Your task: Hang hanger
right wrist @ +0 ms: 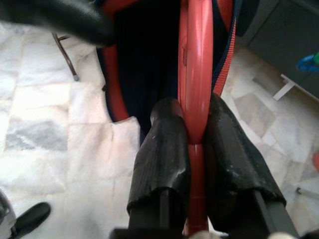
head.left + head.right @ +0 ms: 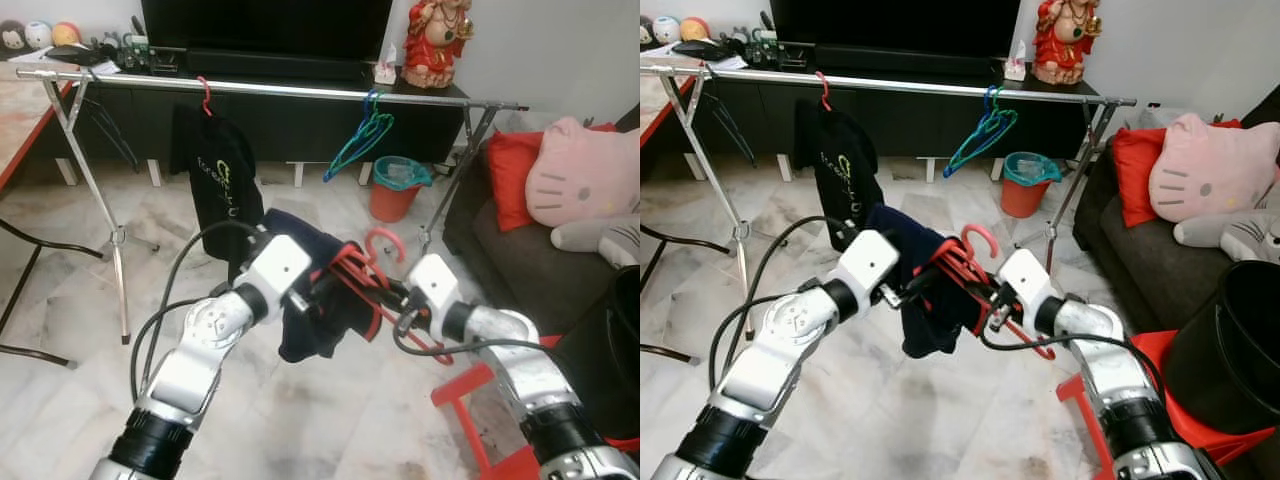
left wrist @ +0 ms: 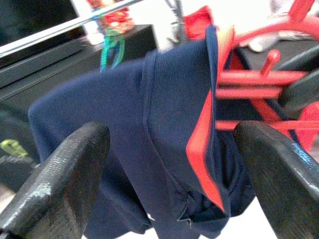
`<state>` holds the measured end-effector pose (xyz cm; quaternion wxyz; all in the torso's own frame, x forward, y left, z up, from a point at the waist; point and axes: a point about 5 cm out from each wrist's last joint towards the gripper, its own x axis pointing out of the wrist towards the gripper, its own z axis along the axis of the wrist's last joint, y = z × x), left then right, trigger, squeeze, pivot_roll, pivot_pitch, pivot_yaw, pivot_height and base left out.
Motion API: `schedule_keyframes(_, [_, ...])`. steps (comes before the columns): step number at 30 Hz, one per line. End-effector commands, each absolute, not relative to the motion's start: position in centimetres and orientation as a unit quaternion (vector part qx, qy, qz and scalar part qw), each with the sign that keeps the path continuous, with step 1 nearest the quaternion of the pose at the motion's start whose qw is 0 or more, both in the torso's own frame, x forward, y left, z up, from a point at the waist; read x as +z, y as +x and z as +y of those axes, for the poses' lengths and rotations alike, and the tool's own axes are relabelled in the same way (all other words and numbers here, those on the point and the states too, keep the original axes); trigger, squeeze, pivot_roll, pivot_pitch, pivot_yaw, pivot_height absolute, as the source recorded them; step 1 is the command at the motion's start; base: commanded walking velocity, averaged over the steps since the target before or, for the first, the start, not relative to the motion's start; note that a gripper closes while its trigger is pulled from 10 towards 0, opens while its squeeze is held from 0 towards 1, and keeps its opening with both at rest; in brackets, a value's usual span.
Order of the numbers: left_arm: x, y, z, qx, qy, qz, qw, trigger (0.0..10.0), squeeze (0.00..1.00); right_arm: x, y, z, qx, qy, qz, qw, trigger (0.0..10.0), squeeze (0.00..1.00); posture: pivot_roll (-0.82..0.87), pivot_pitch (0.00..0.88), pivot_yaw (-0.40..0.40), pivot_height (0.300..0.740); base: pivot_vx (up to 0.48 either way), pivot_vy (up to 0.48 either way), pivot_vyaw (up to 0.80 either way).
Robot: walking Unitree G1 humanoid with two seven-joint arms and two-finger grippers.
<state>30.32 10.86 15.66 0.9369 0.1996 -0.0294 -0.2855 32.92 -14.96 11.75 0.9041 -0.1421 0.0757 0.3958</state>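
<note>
Right wrist view gives me the clearest read: my right gripper (image 1: 195, 144) has both fingers (image 1: 162, 149) clamped on a bar of the red hanger (image 1: 197, 64). From the head cameras I see that hanger held up between my two arms, in front of my chest, with a navy shirt (image 2: 305, 300) draped over it and its hook (image 2: 385, 240) pointing up. My left gripper (image 3: 164, 164) sits at the shirt with its fingers (image 3: 60, 184) spread apart, one on either side of the cloth; I can't tell whether they touch it. Beyond them the rail (image 2: 290, 90) runs across the room, well apart from the hanger. A black shirt (image 2: 215, 180) hangs on it toward my left, and a bunch of teal hangers (image 2: 362, 140) hangs toward my right.
</note>
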Motion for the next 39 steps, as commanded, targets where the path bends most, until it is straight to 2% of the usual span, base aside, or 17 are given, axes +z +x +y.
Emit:
schedule_keyframes(1, [15.9, 30.1, 10.7, -0.279, 0.21, -0.038, 0.936, 10.0, 0.0, 12.7, 33.6, -14.9, 0.384, -0.145, 0.062, 0.91, 0.0, 0.0, 0.01, 0.0, -0.174, 0.74, 0.0, 0.0, 0.0])
schedule_keyframes(8, [14.9, 29.9, 10.7, -0.252, 0.233, -0.024, 0.939, 10.0, 0.0, 12.9, 34.7, -11.9, 0.398, -0.127, 0.062, 0.906, 0.0, 0.0, 0.03, 0.0, -0.195, 0.74, 0.0, 0.0, 0.0])
schedule_keyframes(10, [14.9, 30.4, 11.0, -0.213, 0.241, -0.02, 0.947, 10.0, 0.0, 13.0, 34.8, -11.1, 0.406, -0.123, 0.059, 0.904, 0.0, 0.0, 0.03, 0.0, -0.196, 0.74, 0.0, 0.0, 0.0])
schedule_keyframes(14, [15.0, 30.8, 11.1, -0.187, 0.247, -0.021, 0.951, 10.0, 0.0, 13.2, 34.8, -10.6, 0.412, -0.118, 0.054, 0.902, 0.0, 0.0, 0.03, 0.0, -0.194, 0.74, 0.0, 0.0, 0.0])
schedule_keyframes(16, [15.2, 31.5, 11.0, -0.171, 0.293, -0.033, 0.94, 10.0, 0.0, 13.0, 34.6, -9.9, 0.426, -0.12, 0.051, 0.895, 0.0, 0.0, 0.03, 0.0, -0.19, 0.74, 0.0, 0.0, 0.0])
schedule_keyframes(20, [15.6, 32.3, 11.3, -0.139, 0.31, -0.039, 0.94, 10.0, 0.0, 13.0, 34.4, -9.7, 0.432, -0.118, 0.049, 0.893, 0.0, 0.0, 0.02, 0.0, -0.183, 0.74, 0.0, 0.0, 0.0])
schedule_keyframes(28, [15.5, 33.0, 11.5, -0.128, 0.319, -0.036, 0.938, 10.0, 0.0, 13.2, 34.1, -9.4, 0.45, -0.119, 0.043, 0.884, 0.0, 0.0, 0.02, 0.0, -0.181, 0.74, 0.0, 0.0, 0.0])
schedule_keyframes(29, [15.5, 33.1, 11.5, -0.127, 0.32, -0.035, 0.938, 7.7, 0.0, 13.2, 34.1, -9.4, 0.451, -0.12, 0.042, 0.884, 0.0, 0.0, 0.02, 0.0, -0.181, 0.74, 0.0, 0.0, 0.0])
schedule_keyframes(30, [15.5, 33.2, 11.5, -0.125, 0.323, -0.034, 0.937, 0.0, 0.0, 13.3, 34.1, -9.4, 0.451, -0.12, 0.042, 0.884, 0.0, 0.0, 0.01, 0.0, -0.18, 0.74, 0.0, 0.0, 0.0])
schedule_keyframes(39, [15.2, 33.6, 11.5, -0.131, 0.332, -0.027, 0.934, 0.0, 0.0, 13.4, 34.0, -9.3, 0.46, -0.127, 0.041, 0.878, 0.0, 0.0, 0.01, 0.0, -0.181, 0.74, 0.0, 0.0, 0.0])
